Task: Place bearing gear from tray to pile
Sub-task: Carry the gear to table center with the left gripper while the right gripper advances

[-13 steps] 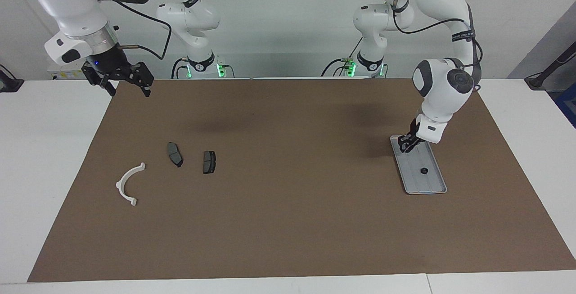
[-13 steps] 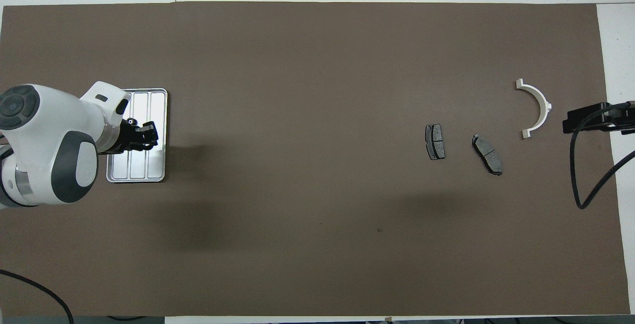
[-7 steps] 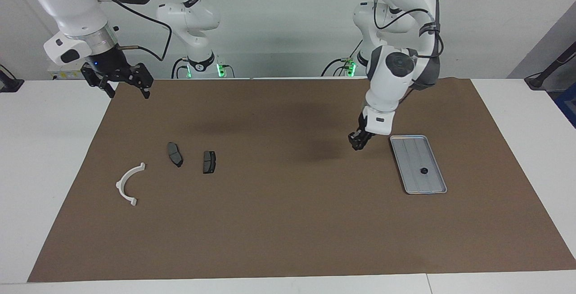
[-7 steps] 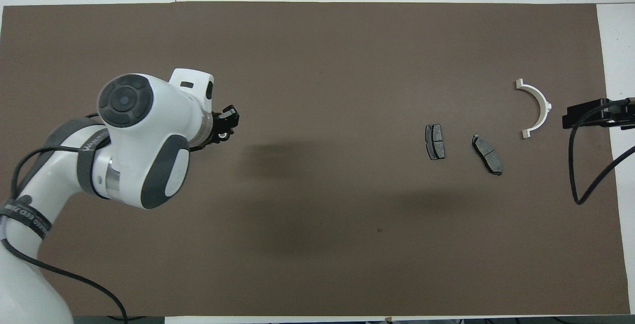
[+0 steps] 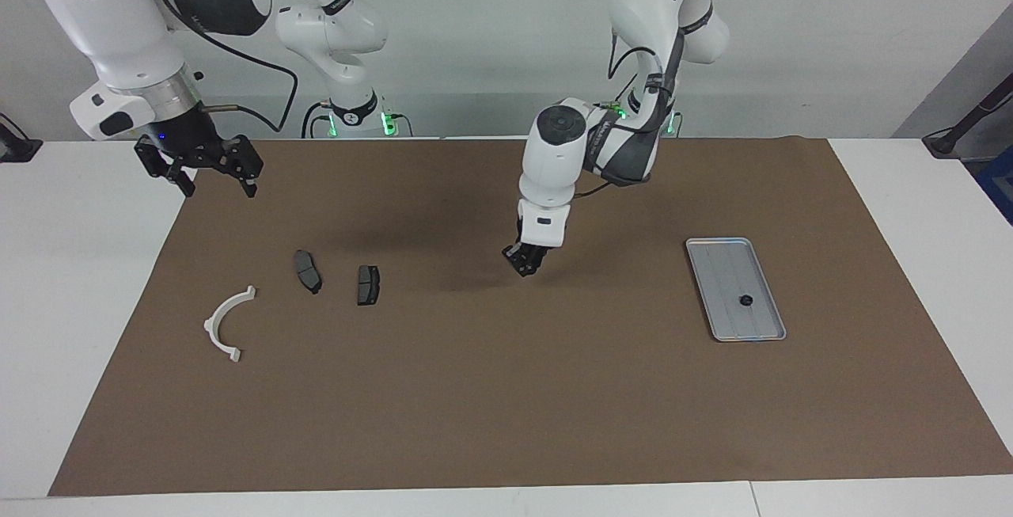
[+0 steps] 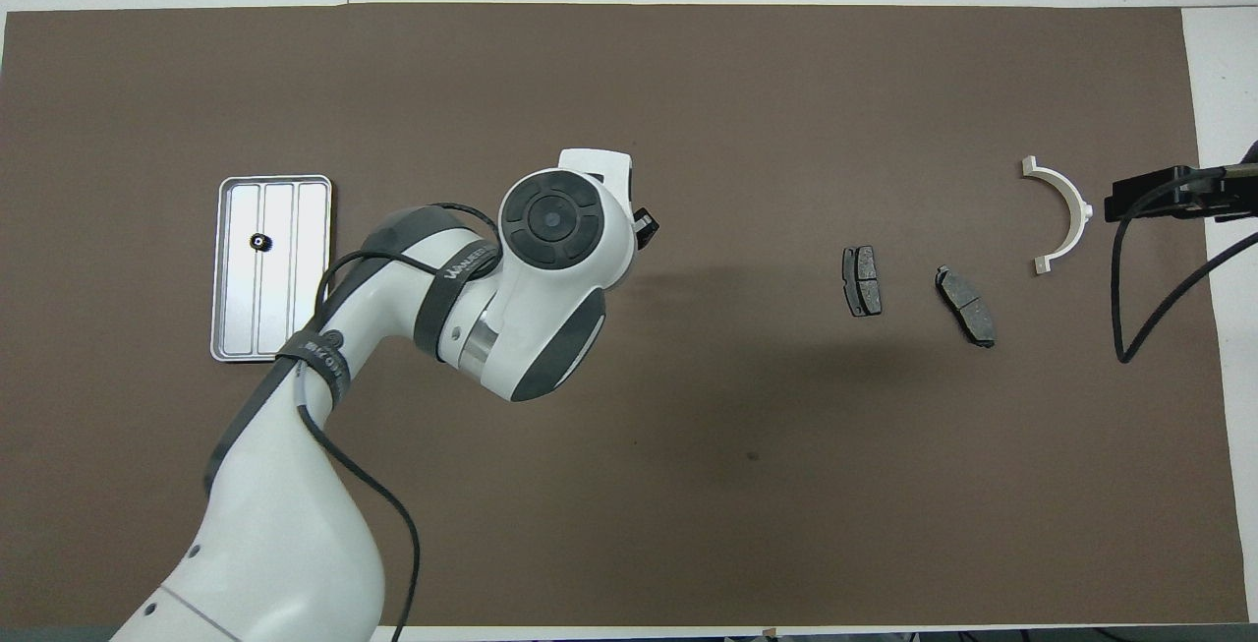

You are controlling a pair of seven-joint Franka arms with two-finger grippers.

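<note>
The silver tray (image 5: 724, 271) lies on the brown mat at the left arm's end, also in the overhead view (image 6: 295, 278). A small black gear (image 5: 744, 300) (image 6: 258, 242) lies in it. My left gripper (image 5: 525, 260) (image 6: 644, 224) hangs low over the middle of the mat, between tray and pile. It is shut on a small bearing gear that barely shows. The pile lies toward the right arm's end: a white arc bracket (image 5: 229, 323) (image 6: 1066, 214) and two dark brake pads (image 5: 308, 271) (image 5: 368, 284). My right gripper (image 5: 212, 178) waits open above the mat's edge.
The brown mat (image 5: 506, 390) covers most of the white table. The right gripper and its cable (image 6: 1160, 200) show at the overhead view's edge beside the arc bracket. The left arm's elbow hides part of the mat in the overhead view.
My left gripper left the tray's near end and travelled, shut, over the mat toward the pile, now at mid-mat. The right gripper shifted only slightly.
</note>
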